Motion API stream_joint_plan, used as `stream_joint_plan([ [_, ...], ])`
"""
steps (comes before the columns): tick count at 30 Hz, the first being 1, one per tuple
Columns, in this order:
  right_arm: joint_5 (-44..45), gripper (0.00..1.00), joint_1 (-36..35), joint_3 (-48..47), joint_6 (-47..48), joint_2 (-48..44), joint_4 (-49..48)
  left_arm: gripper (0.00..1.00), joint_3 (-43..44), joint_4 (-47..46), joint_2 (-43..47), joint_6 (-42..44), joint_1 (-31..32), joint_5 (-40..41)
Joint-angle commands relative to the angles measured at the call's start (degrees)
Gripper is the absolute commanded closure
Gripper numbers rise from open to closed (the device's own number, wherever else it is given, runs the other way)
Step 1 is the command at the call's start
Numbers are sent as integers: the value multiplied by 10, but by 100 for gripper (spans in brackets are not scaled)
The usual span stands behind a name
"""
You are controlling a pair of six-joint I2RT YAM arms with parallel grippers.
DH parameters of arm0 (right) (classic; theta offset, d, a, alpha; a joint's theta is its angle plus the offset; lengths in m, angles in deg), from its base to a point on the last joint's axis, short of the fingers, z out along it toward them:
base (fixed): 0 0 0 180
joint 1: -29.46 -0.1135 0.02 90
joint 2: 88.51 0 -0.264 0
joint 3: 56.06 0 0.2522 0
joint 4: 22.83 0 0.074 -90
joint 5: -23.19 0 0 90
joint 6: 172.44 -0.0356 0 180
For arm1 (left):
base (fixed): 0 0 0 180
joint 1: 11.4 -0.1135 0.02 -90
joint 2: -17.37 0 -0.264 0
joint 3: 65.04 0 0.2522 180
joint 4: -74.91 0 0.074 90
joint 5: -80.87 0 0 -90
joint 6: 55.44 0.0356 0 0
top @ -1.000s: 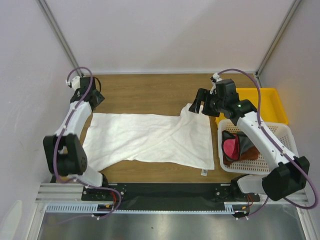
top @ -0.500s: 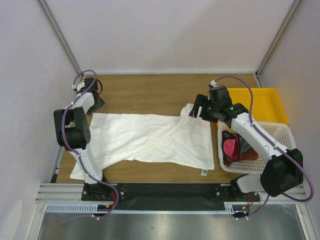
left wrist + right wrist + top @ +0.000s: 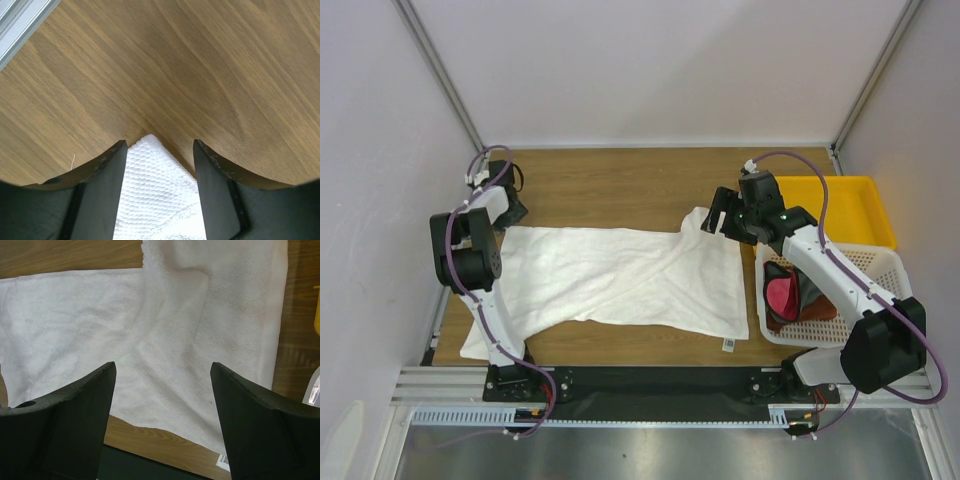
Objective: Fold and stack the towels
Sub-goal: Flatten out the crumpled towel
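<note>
The left gripper (image 3: 159, 145) has swung to the white towel (image 3: 620, 275) corner, jaws spread astride it; right gripper (image 3: 162, 367) hangs spread

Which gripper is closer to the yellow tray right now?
Right. The right gripper sits just left of the yellow tray, above the far right corner of the white towel; the left gripper is across the table at its far left corner.

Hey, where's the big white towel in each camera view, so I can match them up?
Top external: the white towel lies spread across the wooden table, mid-frame.
Left wrist: only its corner, bottom centre, between the left gripper fingers.
Right wrist: it fills most of the frame.
Shared landmark: the wooden table, visible in all three.
</note>
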State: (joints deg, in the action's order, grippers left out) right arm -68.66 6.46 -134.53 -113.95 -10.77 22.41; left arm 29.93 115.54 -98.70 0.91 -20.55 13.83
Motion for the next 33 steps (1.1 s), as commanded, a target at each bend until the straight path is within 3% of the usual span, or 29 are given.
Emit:
stream_joint_plan([
  [1, 16, 18, 2, -2, -7, -8, -1, 40, -1, -21, -5, -12, -3, -5],
  [6, 18, 18, 2, 1, -8, -16, 2, 52, -13, -30, -4, -18, -3, -5],
  [7, 18, 18, 2, 1, -8, -17, 2, 62, -16, -31, -1, -19, -3, -1],
  [10, 18, 18, 4, 0, -7, -16, 5, 76, -19, -30, -1, -21, -3, 0],
  [15, 18, 18, 5, -1, -7, -18, 4, 80, -11, -23, -7, -21, -2, -4],
  [18, 18, 18, 5, -1, -7, -19, 3, 99, 6, -21, -9, -11, -3, -4],
  [33, 9, 19, -2, 2, 3, 27, -31, 100, 139, -43, 8, 52, -11, 43],
])
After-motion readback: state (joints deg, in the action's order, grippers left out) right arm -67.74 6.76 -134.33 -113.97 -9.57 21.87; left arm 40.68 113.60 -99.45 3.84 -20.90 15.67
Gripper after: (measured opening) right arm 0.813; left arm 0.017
